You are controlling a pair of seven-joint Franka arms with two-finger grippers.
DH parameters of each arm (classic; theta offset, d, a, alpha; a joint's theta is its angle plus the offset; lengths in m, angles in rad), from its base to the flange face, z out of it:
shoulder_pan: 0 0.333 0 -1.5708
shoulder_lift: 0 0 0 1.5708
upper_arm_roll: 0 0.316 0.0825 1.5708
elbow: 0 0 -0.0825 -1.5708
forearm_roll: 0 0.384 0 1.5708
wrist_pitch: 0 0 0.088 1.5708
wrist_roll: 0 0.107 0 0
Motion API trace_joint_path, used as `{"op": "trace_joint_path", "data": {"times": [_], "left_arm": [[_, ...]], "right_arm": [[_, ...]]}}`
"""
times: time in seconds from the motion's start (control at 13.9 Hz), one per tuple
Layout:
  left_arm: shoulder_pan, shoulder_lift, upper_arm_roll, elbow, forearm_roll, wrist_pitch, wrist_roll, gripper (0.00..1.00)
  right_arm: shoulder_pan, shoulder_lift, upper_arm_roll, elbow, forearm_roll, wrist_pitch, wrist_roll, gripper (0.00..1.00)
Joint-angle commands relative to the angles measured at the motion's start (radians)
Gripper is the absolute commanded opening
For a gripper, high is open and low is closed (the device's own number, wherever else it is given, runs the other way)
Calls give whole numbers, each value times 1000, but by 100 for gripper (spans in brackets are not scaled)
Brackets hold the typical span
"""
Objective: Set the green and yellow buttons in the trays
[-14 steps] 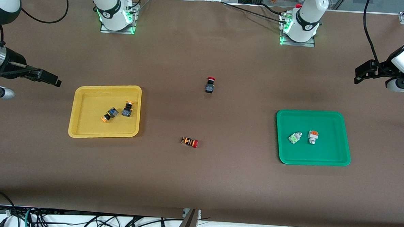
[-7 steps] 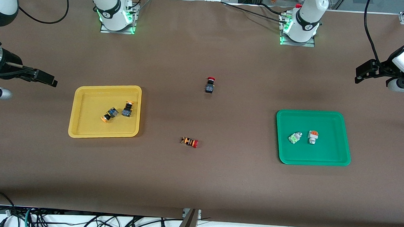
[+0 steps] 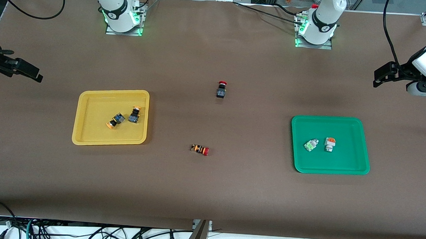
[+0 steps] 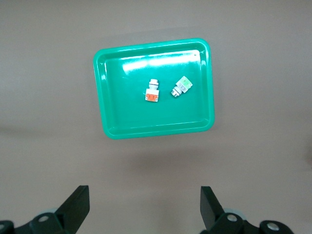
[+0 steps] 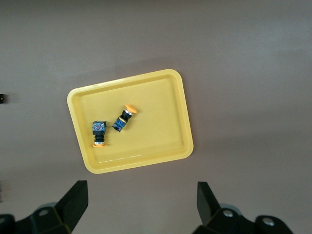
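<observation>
The right gripper [image 3: 35,76] hangs with its fingers spread wide and empty at the upper left edge of the front view, over bare table toward the right arm's end. It has drawn back from the shallow yellow plastic tray [image 3: 90,140] during the last second, sliding toward the frame's left edge and a little higher. The left gripper [image 3: 378,79] waits at the upper right, also spread and empty, nearly unmoved.

In the yellow tray, left of centre in the front view, lie the two black-and-blue buttons with orange-yellow caps [image 3: 114,121] [image 3: 134,115], just beside each other. In the shallow green plastic tray [image 3: 301,166], right of centre, lie the silver-white button with a light-green block [image 3: 310,145] and the silver-white button with an orange block [image 3: 330,143], close together.

With all four buttons in trays and the right arm pulling away, the task looks finished. The black button with a red mushroom cap [image 3: 221,90] and the orange-striped black button with a red cap [image 3: 199,149] sit on the table mid-frame, rightly left out.

No brand, label or writing can be read.
</observation>
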Motion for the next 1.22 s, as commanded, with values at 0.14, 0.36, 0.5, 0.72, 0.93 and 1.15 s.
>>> {"op": "trace_joint_path", "data": {"times": [0.14, 0.36, 0.5, 0.72, 0.93, 1.15], "left_arm": [[-6, 5, -3, 23, 23, -20, -11, 100], [-6, 7, -4, 26, 24, -19, -13, 100], [-6, 7, -3, 26, 24, -19, -13, 100], [-6, 7, -3, 26, 24, -19, -11, 100], [-6, 7, -3, 26, 24, -19, -11, 100], [-6, 7, -3, 26, 24, -19, -11, 100]], "right_arm": [[-22, -7, 25, -27, -18, 35, -14, 99], [-25, -3, 22, -9, -21, 33, -21, 99], [-25, -1, 22, -9, -17, 35, -30, 99], [-23, 9, 23, -9, -6, 47, -148, 99], [-19, 22, 26, 4, -9, 49, -159, 99], [-22, 37, 23, 4, -20, 44, -158, 99]]}}
